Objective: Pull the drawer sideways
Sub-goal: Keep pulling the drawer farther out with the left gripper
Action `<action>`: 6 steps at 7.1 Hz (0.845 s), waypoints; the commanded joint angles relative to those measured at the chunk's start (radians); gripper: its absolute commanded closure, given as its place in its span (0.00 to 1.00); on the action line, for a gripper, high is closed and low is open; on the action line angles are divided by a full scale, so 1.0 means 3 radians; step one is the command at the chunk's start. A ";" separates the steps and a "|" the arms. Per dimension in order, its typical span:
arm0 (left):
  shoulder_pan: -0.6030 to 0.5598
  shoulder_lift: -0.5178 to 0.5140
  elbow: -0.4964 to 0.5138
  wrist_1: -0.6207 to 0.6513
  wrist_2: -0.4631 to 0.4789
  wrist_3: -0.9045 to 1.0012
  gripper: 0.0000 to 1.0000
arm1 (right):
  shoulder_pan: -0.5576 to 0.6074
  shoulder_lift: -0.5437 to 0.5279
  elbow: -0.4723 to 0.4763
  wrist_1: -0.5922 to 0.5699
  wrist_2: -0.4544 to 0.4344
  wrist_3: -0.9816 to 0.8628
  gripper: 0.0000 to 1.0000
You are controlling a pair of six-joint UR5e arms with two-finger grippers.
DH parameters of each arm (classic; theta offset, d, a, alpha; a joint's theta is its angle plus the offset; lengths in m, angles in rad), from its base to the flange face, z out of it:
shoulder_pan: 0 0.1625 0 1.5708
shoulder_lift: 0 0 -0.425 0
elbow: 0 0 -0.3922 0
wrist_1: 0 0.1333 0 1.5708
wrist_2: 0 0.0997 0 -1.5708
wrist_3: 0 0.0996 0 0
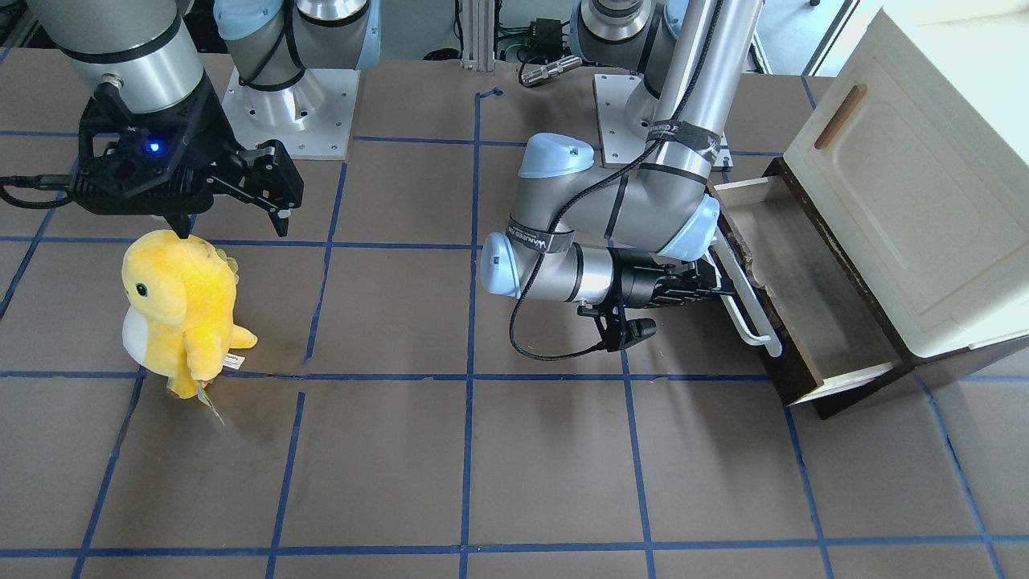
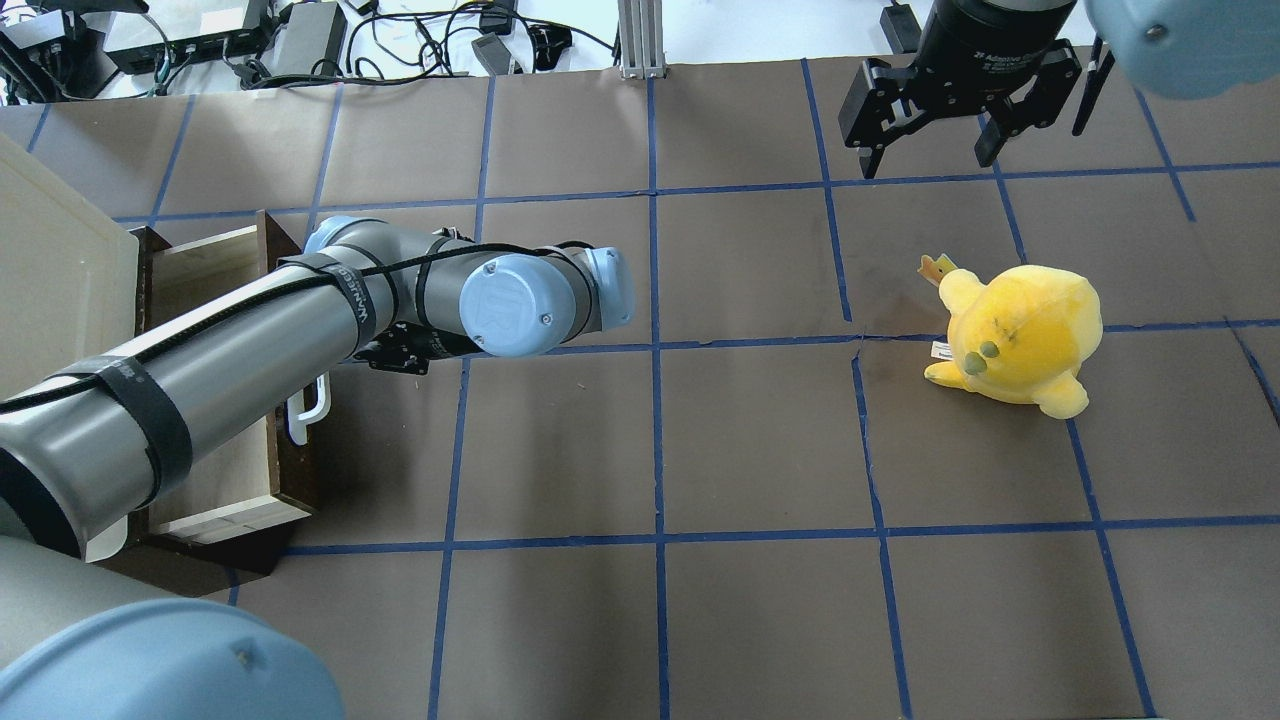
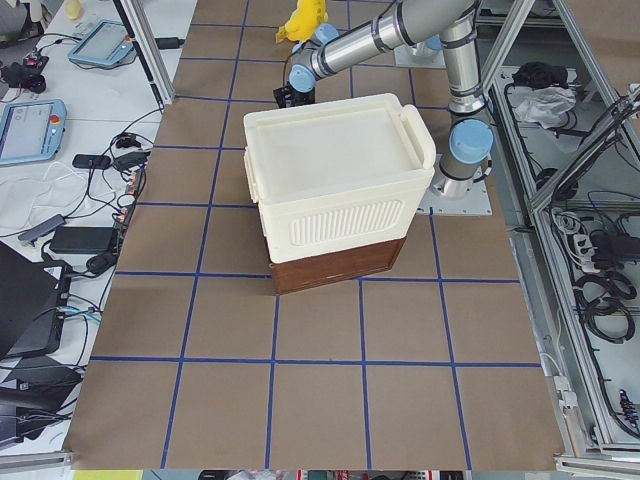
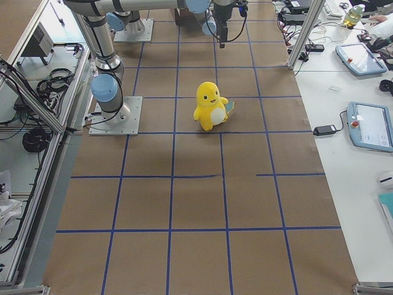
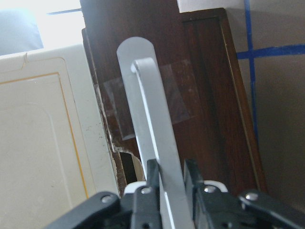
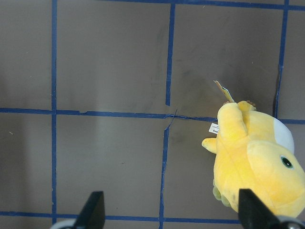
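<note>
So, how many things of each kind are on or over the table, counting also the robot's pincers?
drawer: 1
cream-white cabinet: 1
yellow plush toy: 1
pincers: 2 (left pincer, right pincer)
Total: 5

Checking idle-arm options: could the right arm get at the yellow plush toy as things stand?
Probably yes: the right gripper hangs open near the yellow plush toy, with nothing visible between them.
</note>
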 commanded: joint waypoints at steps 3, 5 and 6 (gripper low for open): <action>-0.0011 0.0000 0.0000 0.0005 0.0004 0.0001 0.82 | 0.0000 0.0000 0.0000 0.0000 0.0001 0.0000 0.00; -0.0011 -0.0015 0.0005 0.0021 0.0009 0.0001 0.67 | 0.0000 0.0000 0.0000 0.0000 0.0001 0.0000 0.00; -0.0011 -0.0025 0.0005 0.0041 0.0004 0.0001 0.01 | 0.0000 0.0000 0.0000 0.0000 0.0001 -0.0005 0.00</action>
